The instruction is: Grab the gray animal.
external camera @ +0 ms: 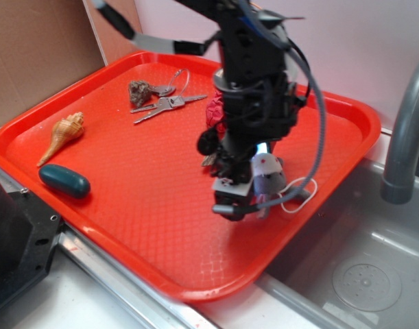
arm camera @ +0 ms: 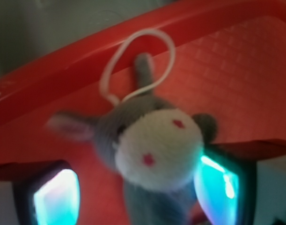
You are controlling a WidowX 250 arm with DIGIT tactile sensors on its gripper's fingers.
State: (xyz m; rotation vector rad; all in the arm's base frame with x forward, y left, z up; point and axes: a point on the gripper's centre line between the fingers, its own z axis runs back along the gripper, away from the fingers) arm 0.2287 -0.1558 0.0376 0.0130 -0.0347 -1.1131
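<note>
The gray animal (external camera: 267, 177) is a small plush donkey with a white face. It lies on the red tray (external camera: 127, 192) near the tray's right side, and its white cord loop (external camera: 298, 195) trails toward the rim. My gripper (external camera: 247, 199) is lowered over it. In the wrist view the gray animal (arm camera: 157, 145) fills the space within my gripper (arm camera: 138, 197), whose jaws stand open. The right pad (arm camera: 217, 183) touches the toy's face. A strip of red tray (arm camera: 236, 70) shows between the toy and the left pad (arm camera: 56, 197). The cord loop (arm camera: 133, 51) curls above one ear.
A tan seashell (external camera: 64, 133) and a teal oval object (external camera: 65, 181) lie at the tray's left. Keys (external camera: 164, 103) and a brown lumpy piece (external camera: 139, 90) sit at the back. A red item (external camera: 216, 113) is half hidden behind the arm. A sink (external camera: 360, 274) and faucet (external camera: 404, 137) are on the right.
</note>
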